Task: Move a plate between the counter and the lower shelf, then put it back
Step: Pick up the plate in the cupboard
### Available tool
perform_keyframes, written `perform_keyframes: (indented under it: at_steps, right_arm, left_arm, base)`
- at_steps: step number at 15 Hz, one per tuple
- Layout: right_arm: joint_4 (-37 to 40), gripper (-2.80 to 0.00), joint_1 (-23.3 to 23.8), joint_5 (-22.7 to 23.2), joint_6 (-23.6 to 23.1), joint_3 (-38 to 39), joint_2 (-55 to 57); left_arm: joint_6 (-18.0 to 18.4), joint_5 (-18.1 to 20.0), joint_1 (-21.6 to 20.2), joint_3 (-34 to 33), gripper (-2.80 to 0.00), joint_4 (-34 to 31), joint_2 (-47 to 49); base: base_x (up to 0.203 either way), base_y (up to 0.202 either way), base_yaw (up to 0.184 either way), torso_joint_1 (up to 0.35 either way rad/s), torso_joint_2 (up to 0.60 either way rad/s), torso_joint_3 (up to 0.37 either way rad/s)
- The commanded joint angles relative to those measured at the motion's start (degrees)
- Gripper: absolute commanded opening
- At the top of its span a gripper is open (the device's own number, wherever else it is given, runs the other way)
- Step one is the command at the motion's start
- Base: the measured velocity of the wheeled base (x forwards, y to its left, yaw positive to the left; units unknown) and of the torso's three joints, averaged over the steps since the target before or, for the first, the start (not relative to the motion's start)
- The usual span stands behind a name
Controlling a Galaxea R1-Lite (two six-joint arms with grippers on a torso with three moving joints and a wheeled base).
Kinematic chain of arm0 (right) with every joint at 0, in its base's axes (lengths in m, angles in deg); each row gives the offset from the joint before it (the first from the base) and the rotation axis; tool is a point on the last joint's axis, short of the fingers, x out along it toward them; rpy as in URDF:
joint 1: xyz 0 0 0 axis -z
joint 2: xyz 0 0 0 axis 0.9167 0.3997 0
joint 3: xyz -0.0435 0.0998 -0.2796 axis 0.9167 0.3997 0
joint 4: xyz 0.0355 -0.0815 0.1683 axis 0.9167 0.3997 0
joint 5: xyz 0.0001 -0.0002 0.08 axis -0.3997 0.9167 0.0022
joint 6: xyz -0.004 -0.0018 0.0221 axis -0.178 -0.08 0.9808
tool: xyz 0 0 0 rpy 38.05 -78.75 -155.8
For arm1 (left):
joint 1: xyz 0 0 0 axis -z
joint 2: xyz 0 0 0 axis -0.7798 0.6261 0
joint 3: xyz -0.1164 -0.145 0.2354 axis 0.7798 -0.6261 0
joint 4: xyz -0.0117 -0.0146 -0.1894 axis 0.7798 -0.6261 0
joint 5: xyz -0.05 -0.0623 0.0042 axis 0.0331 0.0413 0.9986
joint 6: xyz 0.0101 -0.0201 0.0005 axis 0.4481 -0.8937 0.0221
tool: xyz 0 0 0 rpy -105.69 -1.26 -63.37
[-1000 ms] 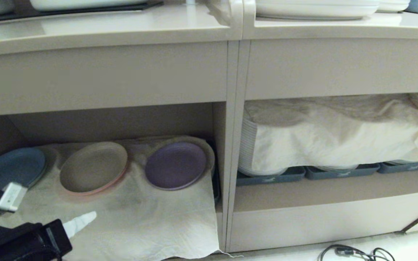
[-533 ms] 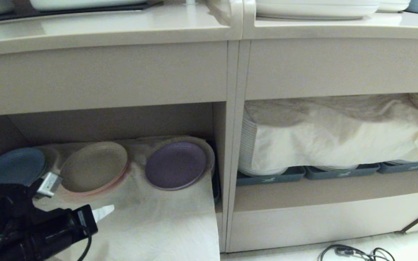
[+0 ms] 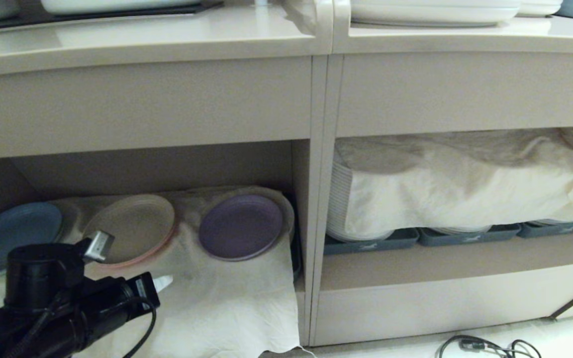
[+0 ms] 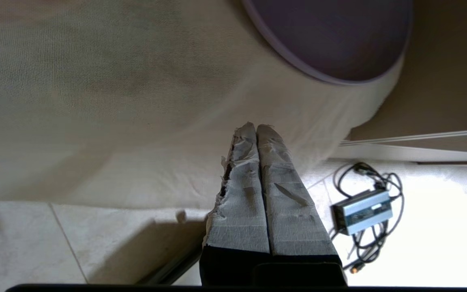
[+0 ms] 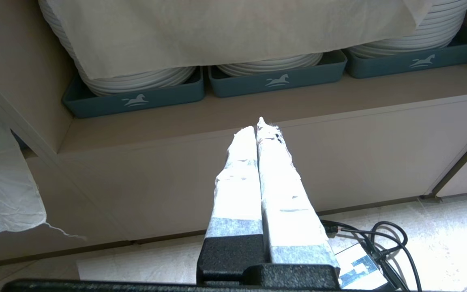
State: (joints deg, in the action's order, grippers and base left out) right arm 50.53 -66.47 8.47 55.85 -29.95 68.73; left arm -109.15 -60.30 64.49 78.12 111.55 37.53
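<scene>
Head view: faces cabinet front, downward. Left wrist view: close above plate (image 4: pixel 330 36). Right wrist view: faces trays (image 5: pixel 276 79). Shared: white cloth (image 3: pixel 227 298).

The counter (image 3: pixel 137 42) spans the 12 o'clock edge of the head view, beige with a thick rounded front edge; a white dish (image 3: pixel 117 5) sits on a black panel (image 3: pixel 92 15) at 11 o'clock. The adjoining counter section (image 3: pixel 465 37) carries white plates (image 3: pixel 430 12) at 1 o'clock. The lower shelf (image 3: pixel 167 169) at 8 o'clock is draped with a wrinkled white cloth (image 3: pixel 227 303). On the cloth, in a row: blue plate (image 3: pixel 13 236) at 9 o'clock, pink-rimmed beige plate (image 3: pixel 135 226), then the plate (image 3: pixel 240 226), lilac. The wider compartment (image 3: pixel 440 263) at 4 o'clock holds grey-blue trays (image 3: pixel 465 234) of stacked white plates under a cloth cover (image 3: pixel 465 184). The floor (image 3: pixel 540 333) at 5 o'clock bears a black cable (image 3: pixel 485 345).
</scene>
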Motion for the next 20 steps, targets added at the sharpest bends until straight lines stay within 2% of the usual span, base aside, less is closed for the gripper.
perform_keyframes:
  at_steps: [1,11,12,20]
  right_arm:
    - [0.04,-2.8,-0.06,-0.03,0.02,0.0,0.0]
    - [0.05,-2.8,-0.06,-0.03,0.02,0.0,0.0]
    - [0.03,-2.8,-0.06,-0.03,0.02,0.0,0.0]
    - [0.02,-2.8,-0.06,-0.03,0.02,0.0,0.03]
  left_arm:
    - [-0.27,-1.12,0.94,0.83,-2.8,0.29,1.76]
    - [-1.37,-1.9,2.04,5.51,-2.8,0.21,5.58]
    - [-2.31,-1.9,2.04,6.65,0.0,-0.09,5.61]
    - [-2.82,-2.21,2.04,7.83,0.0,-0.76,7.8]
  base:
    - [0.0,0.0,0.0,0.0,0.0,0.0]
    - [0.0,0.0,0.0,0.0,0.0,0.0]
    - [0.0,0.0,0.0,0.0,0.0,0.0]
    - [0.0,0.0,0.0,0.0,0.0,0.0]
